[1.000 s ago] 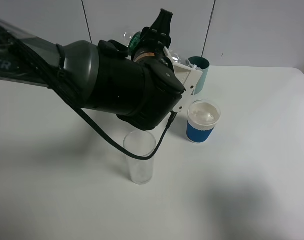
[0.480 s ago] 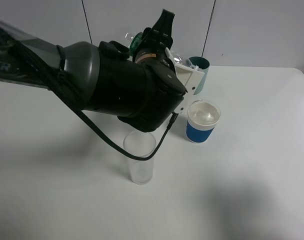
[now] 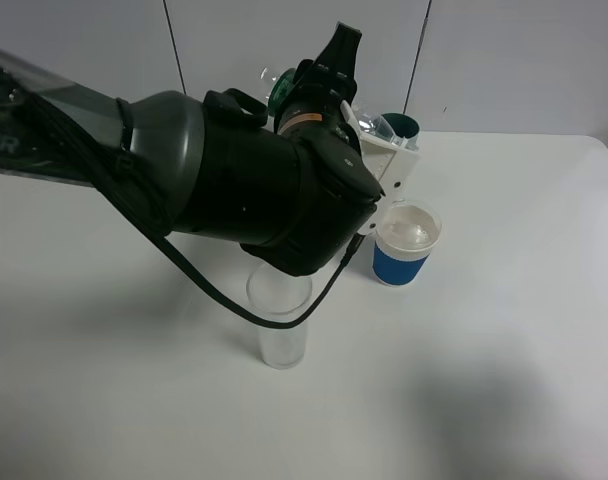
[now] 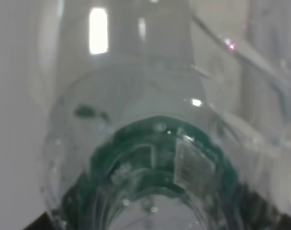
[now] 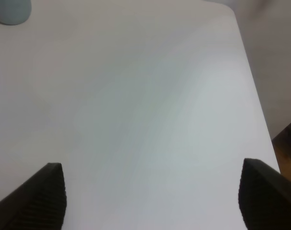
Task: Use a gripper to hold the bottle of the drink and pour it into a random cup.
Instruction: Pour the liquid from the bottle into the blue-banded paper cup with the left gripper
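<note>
**The left gripper (image 3: pixel 324 75) is clamping the bottle of the drink (image 3: pixel 377 126), tipped above the cup (image 3: pixel 399 265).**
The jaws are pressing shut on the bottle's green-labelled body, which is filling the left wrist view (image 4: pixel 150 158). The bottle is hanging in the air above and behind the cup, its neck slanting down toward the cup's rim and apart from it. The white bracket (image 3: pixel 394 165) is hiding the mouth, so any flow cannot be told. Being thin clear plastic, it is probably light, slick and springy. The labelled middle looks like the best hold, firm without crushing. The right gripper (image 5: pixel 152 191) is idling with fingers spread wide, holding nothing.
</note>
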